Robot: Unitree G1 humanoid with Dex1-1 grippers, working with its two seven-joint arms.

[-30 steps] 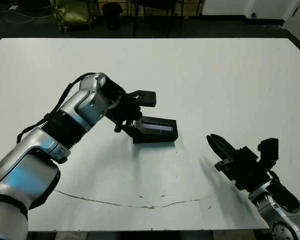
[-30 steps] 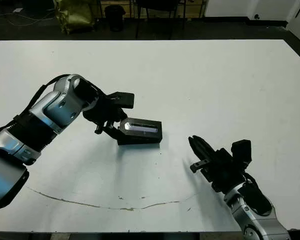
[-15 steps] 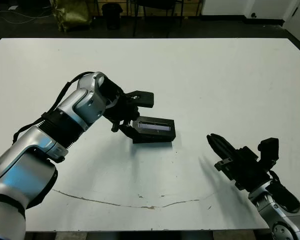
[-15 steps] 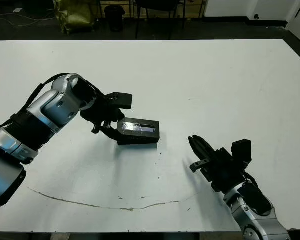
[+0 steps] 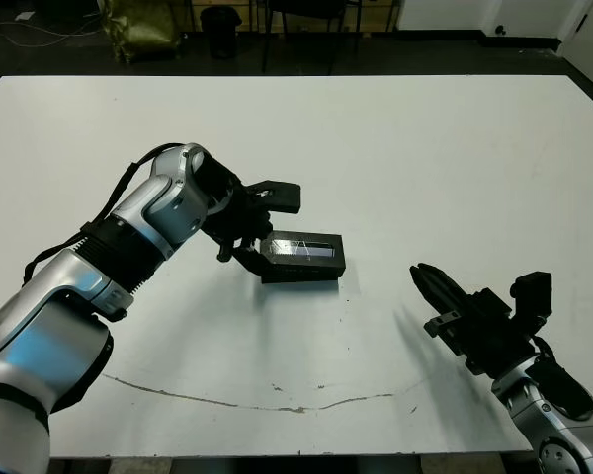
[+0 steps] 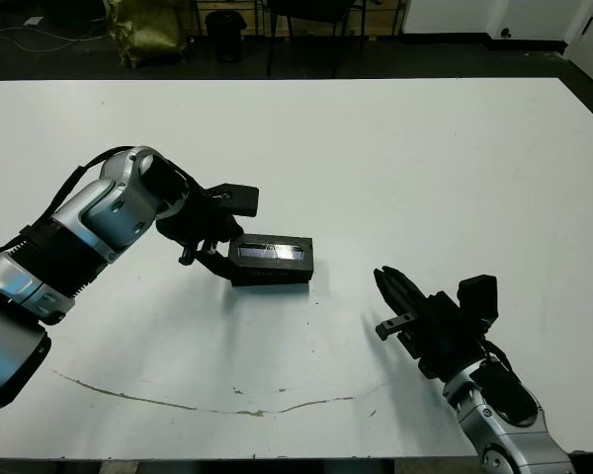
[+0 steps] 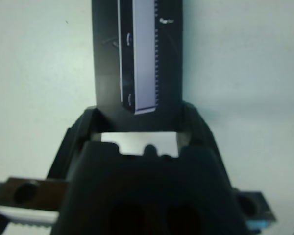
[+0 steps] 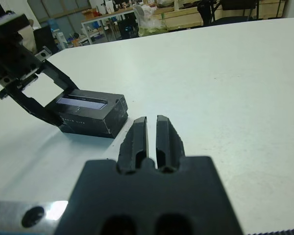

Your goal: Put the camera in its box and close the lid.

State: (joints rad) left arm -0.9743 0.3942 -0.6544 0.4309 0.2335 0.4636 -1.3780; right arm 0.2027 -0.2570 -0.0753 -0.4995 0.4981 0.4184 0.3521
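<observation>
The lid (image 5: 303, 251), with its pale grey glossy stripe uppermost, sat on the box (image 5: 301, 272), so that the two read as one closed black block on the white table (image 5: 455, 168), a little toward nine o'clock of the table's middle. The camera could not be seen and was judged to lie inside. The left gripper (image 5: 252, 242) stood at the block's nine o'clock end, its two fingers (image 7: 81, 134) partly open and straddling that end; whether the pads touched the side walls could not be told. The right gripper (image 5: 427, 281) hovered well apart, toward four o'clock of the block, with fingers nearly together and nothing between them. The block appeared small, rigid and light, so a sideways push would probably slide it on the smooth table. The glossy stripe looked slippery and liable to mark; a hold was better taken across the matte long walls, or pressure applied downward on the plain black margin.
</observation>
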